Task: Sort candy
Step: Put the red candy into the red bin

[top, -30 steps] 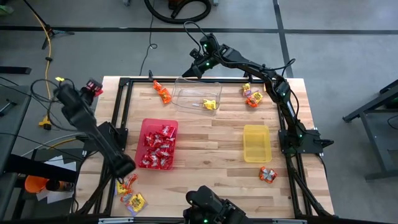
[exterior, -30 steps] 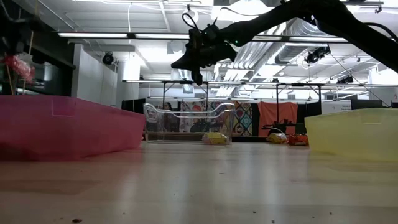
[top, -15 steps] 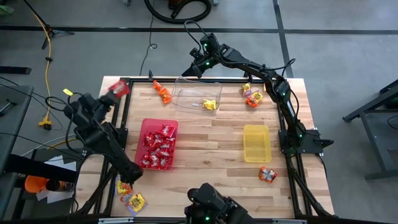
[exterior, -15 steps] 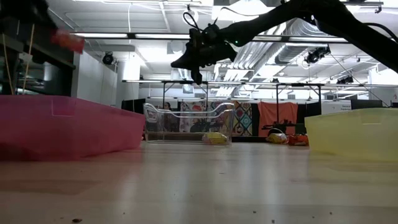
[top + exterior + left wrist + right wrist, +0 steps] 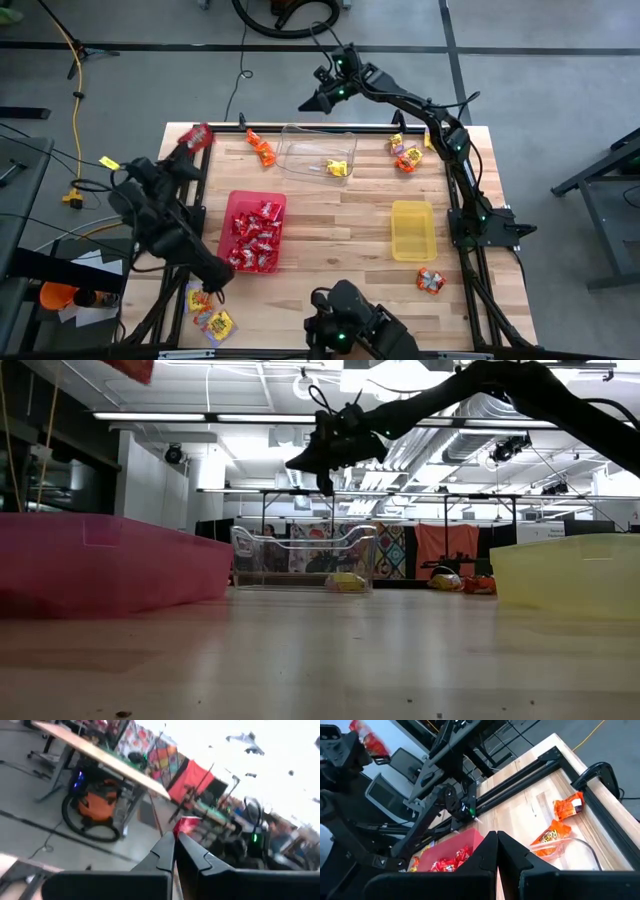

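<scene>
Above the wooden table's far-left corner, the left gripper (image 5: 190,145) pinches a shiny red candy (image 5: 200,133); the right gripper (image 5: 306,106) is closed, empty.

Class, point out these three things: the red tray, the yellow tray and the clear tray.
red tray (image 5: 236,200): high view, bare far-left corner.
yellow tray (image 5: 412,231): high view, bare floor.
clear tray (image 5: 300,150): high view, bare floor.

I work in a robotics lab or workshop: beyond my right pincer (image 5: 322,468) run exposed ceiling ducts (image 5: 470,410) and strip lights (image 5: 200,417), behind my left pincer (image 5: 175,836) sits an orange shop vacuum (image 5: 97,811) under a workbench (image 5: 100,757).
</scene>
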